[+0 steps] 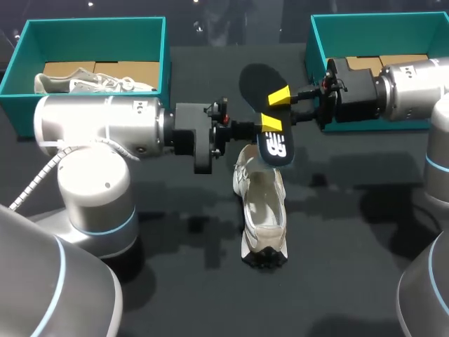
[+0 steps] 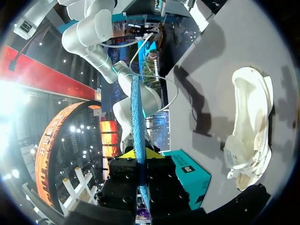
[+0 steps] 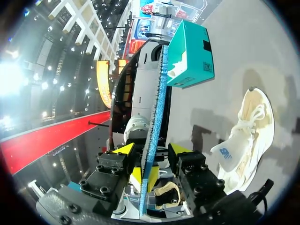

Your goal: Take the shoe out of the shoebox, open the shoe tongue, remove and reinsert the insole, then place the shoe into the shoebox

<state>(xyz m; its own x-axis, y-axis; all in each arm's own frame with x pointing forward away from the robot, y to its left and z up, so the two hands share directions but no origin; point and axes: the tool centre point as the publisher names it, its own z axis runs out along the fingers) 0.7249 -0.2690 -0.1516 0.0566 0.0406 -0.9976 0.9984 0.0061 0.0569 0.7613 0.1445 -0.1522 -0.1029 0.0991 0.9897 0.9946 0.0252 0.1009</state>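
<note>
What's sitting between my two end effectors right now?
The black insole: in the head view it lies between the left end effector and the right end effector, above the white sneaker.

shoe [image 1: 263,210] far end hidden under the insole [image 1: 256,81], right shoebox [image 1: 379,20] interior partly behind the right arm [image 1: 410,91]

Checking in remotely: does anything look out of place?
The dark insole is out of the white shoe, pinched in the air by the left claw, the right claw open around it. The shoe lies on the table, outside both shoeboxes.
</note>
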